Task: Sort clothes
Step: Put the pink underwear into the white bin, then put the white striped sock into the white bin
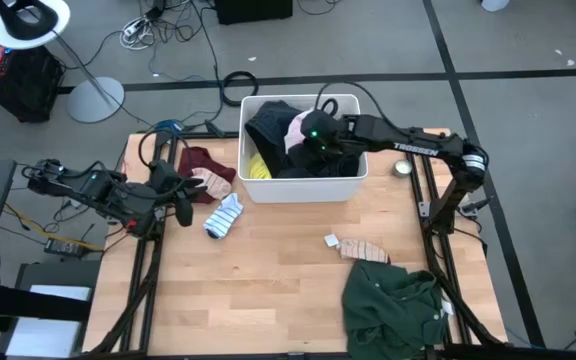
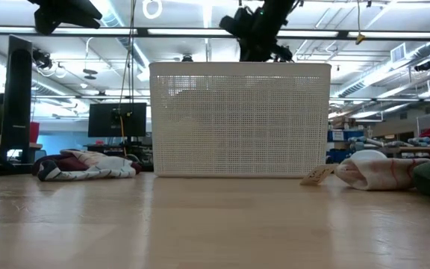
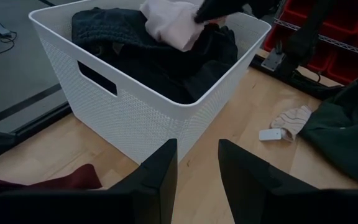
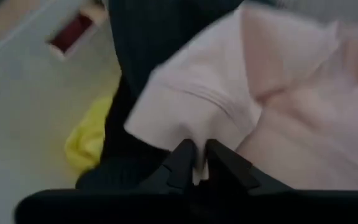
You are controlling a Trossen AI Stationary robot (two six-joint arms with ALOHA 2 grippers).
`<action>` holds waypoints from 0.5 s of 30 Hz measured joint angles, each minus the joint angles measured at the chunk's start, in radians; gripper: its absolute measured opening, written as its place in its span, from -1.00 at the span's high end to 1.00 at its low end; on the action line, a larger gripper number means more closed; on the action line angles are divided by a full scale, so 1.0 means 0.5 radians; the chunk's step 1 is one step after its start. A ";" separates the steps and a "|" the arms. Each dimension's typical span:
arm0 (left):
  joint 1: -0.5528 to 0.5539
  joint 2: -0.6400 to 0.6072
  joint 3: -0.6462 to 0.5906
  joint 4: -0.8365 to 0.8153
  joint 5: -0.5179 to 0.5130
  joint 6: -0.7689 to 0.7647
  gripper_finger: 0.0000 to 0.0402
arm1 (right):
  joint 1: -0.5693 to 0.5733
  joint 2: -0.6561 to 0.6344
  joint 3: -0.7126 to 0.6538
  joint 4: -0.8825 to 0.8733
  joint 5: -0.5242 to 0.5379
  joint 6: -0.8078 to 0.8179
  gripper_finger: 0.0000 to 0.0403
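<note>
A white bin [image 1: 303,190] stands at the table's far middle, holding black tops [image 3: 160,56], a pink piece [image 4: 278,81] and a yellow shirt [image 4: 92,137]. My right gripper [image 4: 201,158] reaches into the bin from the right, slanting down. Its fingertips stand a narrow gap apart right at a fold of the pink piece. My left gripper [image 3: 197,168] hovers open over the table's left part, near a maroon piece [image 1: 206,165], with nothing between its fingers. My right gripper comes slanting down at a folded edge of the pink piece [image 4: 191,134], which lies on the black tops in the bin. The cloth shows in the gap between the fingertips. Whether the fingers touch it, I cannot tell.
A blue-striped sock [image 1: 223,215] lies left of the middle, beside a pink-and-white piece [image 1: 211,183]. On the right lie a pale striped sock [image 1: 363,250] with a white tag [image 1: 332,240] and, at the near edge, a dark green top [image 1: 393,305]. Bare wood lies in the near middle.
</note>
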State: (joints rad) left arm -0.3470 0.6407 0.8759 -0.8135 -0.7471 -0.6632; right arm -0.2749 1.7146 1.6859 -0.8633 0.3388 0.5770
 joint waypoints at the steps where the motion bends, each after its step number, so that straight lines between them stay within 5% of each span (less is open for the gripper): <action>1: 0.000 0.004 0.000 0.001 0.001 -0.001 0.40 | -0.003 0.002 0.000 -0.036 -0.040 0.025 0.69; 15: 0.000 0.090 0.000 0.001 0.107 -0.040 0.40 | 0.026 -0.337 0.000 -0.179 -0.112 0.207 -0.04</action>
State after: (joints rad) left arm -0.3468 0.6855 0.8757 -0.8128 -0.6938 -0.6830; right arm -0.2617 1.5461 1.6859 -0.9527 0.2827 0.6806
